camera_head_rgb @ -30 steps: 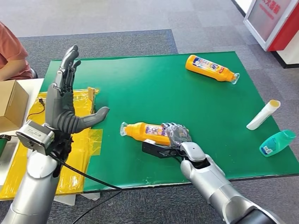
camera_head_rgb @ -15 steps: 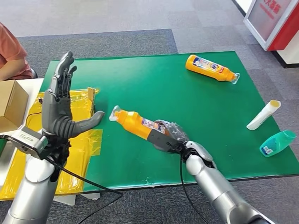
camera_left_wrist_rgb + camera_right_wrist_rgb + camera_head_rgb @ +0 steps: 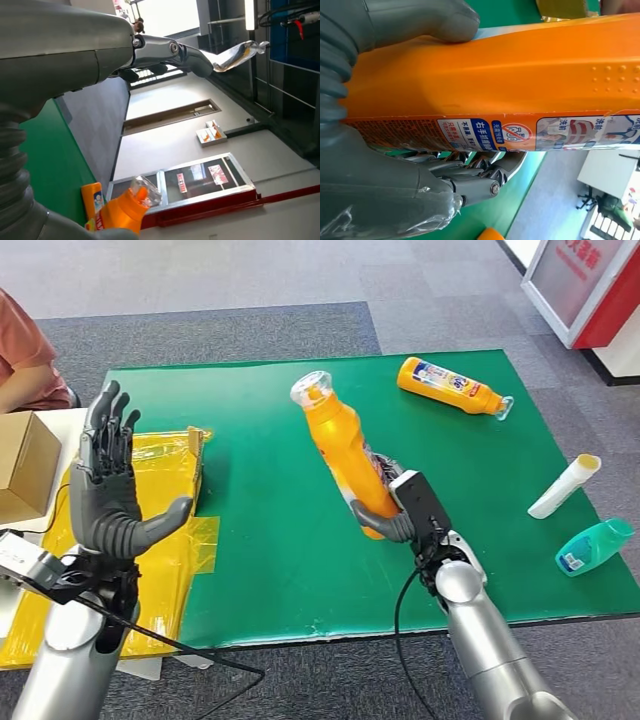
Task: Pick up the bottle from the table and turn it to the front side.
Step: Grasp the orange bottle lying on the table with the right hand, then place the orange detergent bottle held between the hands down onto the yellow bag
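A green mat (image 3: 287, 540) covers the table in the middle of the head view, with grey carpet floor (image 3: 226, 280) beyond it. The right hand (image 3: 392, 505), just right of centre, grips the orange bottle (image 3: 343, 450) around its lower body and holds it lifted off the mat, tilted with its clear cap toward the upper left. The left hand (image 3: 106, 485) is raised at the left of the frame over yellow plastic sheeting (image 3: 170, 540), fingers spread wide and holding nothing, while a second orange bottle (image 3: 451, 386) lies at upper right and a white tube (image 3: 563, 486) and a teal bottle (image 3: 593, 545) lie near the right edge.
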Robot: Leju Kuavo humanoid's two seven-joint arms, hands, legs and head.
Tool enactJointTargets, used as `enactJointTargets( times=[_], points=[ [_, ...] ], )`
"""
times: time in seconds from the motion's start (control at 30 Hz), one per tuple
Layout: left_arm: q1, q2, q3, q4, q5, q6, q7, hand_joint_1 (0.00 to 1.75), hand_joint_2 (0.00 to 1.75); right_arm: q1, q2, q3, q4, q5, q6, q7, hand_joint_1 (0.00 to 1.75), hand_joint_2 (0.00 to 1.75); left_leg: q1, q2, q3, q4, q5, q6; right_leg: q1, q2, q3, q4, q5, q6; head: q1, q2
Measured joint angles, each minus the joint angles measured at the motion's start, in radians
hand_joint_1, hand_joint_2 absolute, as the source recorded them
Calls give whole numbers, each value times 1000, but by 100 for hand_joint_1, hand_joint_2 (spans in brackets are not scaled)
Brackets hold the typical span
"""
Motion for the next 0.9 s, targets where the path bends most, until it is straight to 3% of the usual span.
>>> enactJointTargets(
  times=[0.4, 0.67, 0.9],
  points=[
    [24, -4, 14, -11, 52, 5, -18, 0, 175, 23, 3, -29, -39, -42, -17, -19, 175, 175, 0, 0, 0, 0, 0, 0, 0, 0, 0, 0, 0, 0, 0, 0],
    [84, -20, 63, -20, 232, -9, -7, 0, 175, 87, 28, -43, -163, -123, -67, -127, 175, 175, 0, 0, -1, 0, -1, 0, 0, 0, -1, 0, -1, 0, 0, 0],
    [61, -21, 93, 64, 320, -64, 62, 0, 175, 135, 57, 8, -312, -46, -167, -227, 175, 175, 0, 0, 0, 0, -1, 0, 0, 0, -1, 0, -1, 0, 0, 0]
  ],
)
